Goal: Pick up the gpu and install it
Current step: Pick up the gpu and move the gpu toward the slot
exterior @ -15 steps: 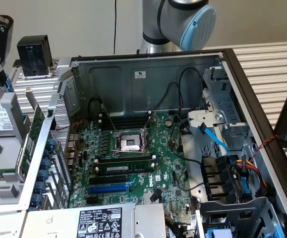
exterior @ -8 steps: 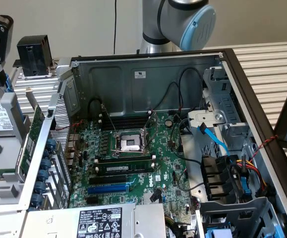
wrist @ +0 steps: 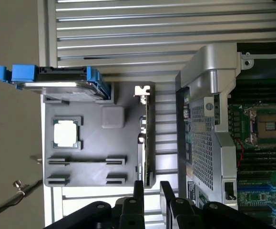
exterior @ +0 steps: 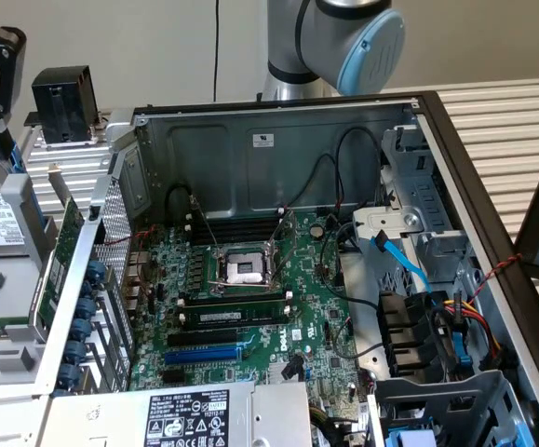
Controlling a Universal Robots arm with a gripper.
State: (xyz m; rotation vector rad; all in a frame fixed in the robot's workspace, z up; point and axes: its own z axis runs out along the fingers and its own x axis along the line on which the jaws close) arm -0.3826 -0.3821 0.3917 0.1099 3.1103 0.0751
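Observation:
The gpu (wrist: 149,138) stands on edge in a slot at the side of a grey parts tray (wrist: 123,143), its metal end bracket (wrist: 141,93) at the far end. My gripper (wrist: 151,187) hovers over the card's near end. Its two black fingers (wrist: 138,191) are apart, in line with the card's edge, and nothing is gripped between them. In the exterior view the gpu (exterior: 65,242) shows as a thin green card upright just outside the open computer case (exterior: 278,149), on that view's left. The motherboard (exterior: 250,307) lies inside the case.
The tray also carries a processor chip (wrist: 65,132) and a drive with blue rails (wrist: 56,78). The perforated rear wall of the case (wrist: 202,143) stands close beside the card. A black boxy part (exterior: 61,102) sits behind the tray. A slatted metal table (wrist: 152,28) lies underneath.

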